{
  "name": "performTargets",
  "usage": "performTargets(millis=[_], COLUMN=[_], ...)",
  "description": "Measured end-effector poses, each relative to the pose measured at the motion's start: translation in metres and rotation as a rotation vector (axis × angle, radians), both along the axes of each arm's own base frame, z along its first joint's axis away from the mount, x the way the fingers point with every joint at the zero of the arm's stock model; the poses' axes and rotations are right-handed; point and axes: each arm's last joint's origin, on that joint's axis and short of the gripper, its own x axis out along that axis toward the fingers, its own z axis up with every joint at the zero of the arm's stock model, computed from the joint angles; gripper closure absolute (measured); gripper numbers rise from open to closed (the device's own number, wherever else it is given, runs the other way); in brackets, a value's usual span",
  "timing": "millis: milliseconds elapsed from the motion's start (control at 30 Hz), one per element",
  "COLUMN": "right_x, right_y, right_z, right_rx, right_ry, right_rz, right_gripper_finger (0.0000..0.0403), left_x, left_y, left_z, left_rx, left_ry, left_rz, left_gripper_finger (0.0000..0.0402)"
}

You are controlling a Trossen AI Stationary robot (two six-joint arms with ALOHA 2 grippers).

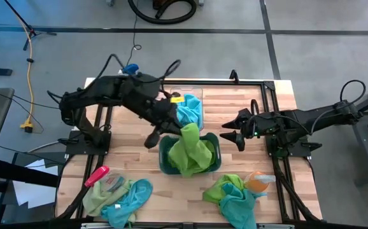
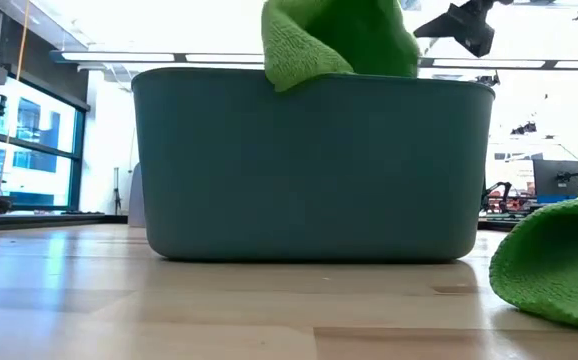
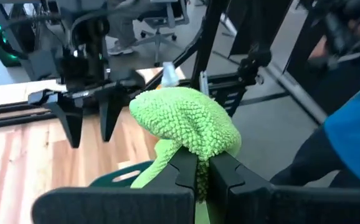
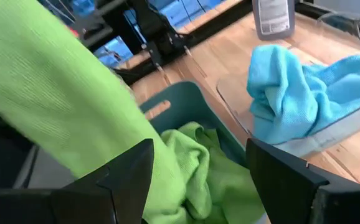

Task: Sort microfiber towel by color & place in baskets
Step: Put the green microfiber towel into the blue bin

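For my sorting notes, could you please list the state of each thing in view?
Left gripper: shut on a green towel, above the teal basket.
Right gripper: open, empty.
Teal basket: holds green towels.
Clear basket: holds blue towels.

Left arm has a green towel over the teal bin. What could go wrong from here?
1. The green towel pinched in the left gripper hangs beside the clear bin of blue towels; dropped off-centre, it may land there or drape over the teal bin rim.
2. The open right gripper waits close by; the arms may collide.
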Motion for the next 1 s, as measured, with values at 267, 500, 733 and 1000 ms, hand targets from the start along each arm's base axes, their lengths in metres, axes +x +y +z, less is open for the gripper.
performTargets(millis=[267,500,733,1000], right_x=[-0.016,-0.024,-0.025,-0.025], right_y=[-0.004,-0.006,-0.007,-0.007], right_z=[0.014,0.019,0.017,0.017], right_rx=[0.019,0.011,0.002,0.004], right_ry=[-0.089,-0.123,-0.105,-0.109], right_rz=[0.0,-0.032,-0.046,-0.052], right_gripper_finger=[0.0149,0.0149,0.0149,0.0149], left_x=[0.025,0.047,0.054,0.062], left_y=[0.009,0.007,0.005,-0.002], left_z=[-0.033,-0.097,-0.166,-0.21], left_rx=[0.123,0.179,0.236,0.47], left_ry=[0.127,0.285,0.415,0.461], left_rz=[0.065,0.041,0.028,-0.148], left_gripper_finger=[0.0401,0.0401,0.0401,0.0401])
